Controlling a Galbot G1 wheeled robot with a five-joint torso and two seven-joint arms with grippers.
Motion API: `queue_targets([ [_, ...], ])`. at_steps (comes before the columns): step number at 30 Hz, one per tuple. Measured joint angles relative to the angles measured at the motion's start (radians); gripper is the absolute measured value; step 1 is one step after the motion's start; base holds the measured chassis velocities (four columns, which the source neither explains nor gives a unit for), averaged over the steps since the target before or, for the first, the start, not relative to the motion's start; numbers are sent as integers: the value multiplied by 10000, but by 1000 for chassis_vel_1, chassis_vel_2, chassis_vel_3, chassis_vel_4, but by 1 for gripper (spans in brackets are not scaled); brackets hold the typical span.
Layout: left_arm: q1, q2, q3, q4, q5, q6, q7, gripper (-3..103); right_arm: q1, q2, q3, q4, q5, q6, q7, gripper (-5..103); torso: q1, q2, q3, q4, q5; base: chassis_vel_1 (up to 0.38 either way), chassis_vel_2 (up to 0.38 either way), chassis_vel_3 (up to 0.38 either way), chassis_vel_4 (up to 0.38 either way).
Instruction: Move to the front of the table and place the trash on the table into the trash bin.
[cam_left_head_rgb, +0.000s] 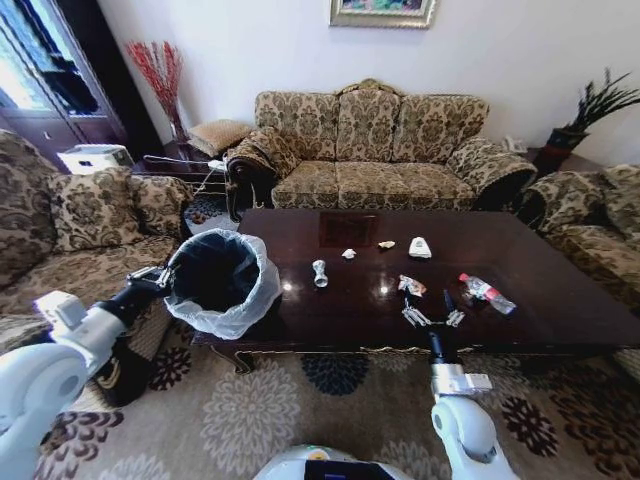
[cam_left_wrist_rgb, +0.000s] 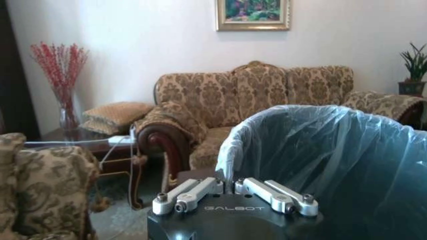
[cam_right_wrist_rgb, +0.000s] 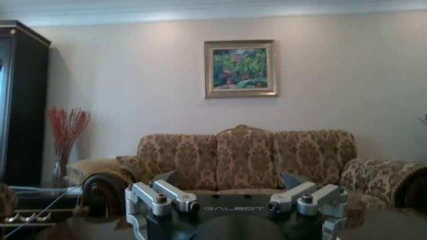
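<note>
Presently we noted the right gripper (cam_left_head_rgb: 433, 318), jaws wide, low centre-right over the coffee table (cam_left_head_rgb: 560, 310); left gripper (cam_left_head_rgb: 160, 277) clamped the trash bin (cam_left_head_rgb: 222, 285). Snack wrapper (cam_left_head_rgb: 411, 286): light, crinkly; pinch mid-fold.

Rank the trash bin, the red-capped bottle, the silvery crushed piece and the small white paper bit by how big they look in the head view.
1. trash bin, by far, though it is nearer the camera, held at the left hand
2. red-capped bottle
3. silvery crushed piece
4. white paper bit, though it lies farther back on the table
</note>
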Motion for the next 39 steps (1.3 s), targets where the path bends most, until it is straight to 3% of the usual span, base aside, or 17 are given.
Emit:
queue_targets([
  [1, 23, 20, -28, 25, -8, -29, -11, 1, 213, -114, -132, 2, -236, -579, 97, 100, 0, 0, -1, 2, -8, 110, 94, -110, -142],
  [2, 23, 20, -28, 25, -8, -29, -11, 1, 213, -114, -132, 2, -236, -579, 97, 100, 0, 0, -1, 2, -8, 110, 94, -110, -142],
  [4, 66, 14, -32, 71, -11, -164, -14, 1, 601, -267, -434, -26, -246, -1443, 334, 100, -1, 0, -1, 6, -6, 86, 75, -59, -54],
  [6, 122, 0, -33, 87, -11, -222, -13, 1, 962, -426, -793, -113, 81, -2165, 576, 100, -3, 1, -2, 6, 2, 30, 3, -7, -9],
  [7, 122, 0, -33, 87, -11, -222, -13, 1, 962, -426, -793, -113, 81, -2165, 576, 100, -3, 1, -2, 6, 2, 0, 0, 0, 0],
  [9, 161, 11, -10, 128, -10, -245, -3, 1, 1534, -709, -1327, -509, 511, -3134, 741, 100, -2, 0, 0, -2, 13, -22, -25, 17, 9],
  [14, 181, 73, 28, 188, -9, -273, -4, 1, 2844, -998, -2309, -1602, 934, -4033, 977, 100, 4, -2, 2, -6, 5, -57, -31, 24, 4],
  [21, 449, -50, -218, -56, -8, -300, -33, 1, 4421, -582, -3700, -2923, 802, -4049, 1219, 100, -2, -2, 0, 10, 1, 0, 0, 0, 0],
  [25, 538, -50, -369, -184, -35, -303, -32, 1, 5199, -240, -4199, -3929, 900, -3821, 1308, 100, -1, -2, 0, -1, 2, 0, 0, 0, 0],
  [30, 535, -107, -339, -228, -44, -304, -35, 1, 5715, 32, -4436, -4702, 827, -3674, 1312, 100, 1, -2, 1, -2, 4, 0, 0, 0, 0],
  [39, 524, -266, -139, -402, -21, -305, -108, 1, 6754, 1171, -4786, -6348, 436, -3570, 1353, 100, 0, -2, 0, 3, 2, 0, 0, 0, 0],
])
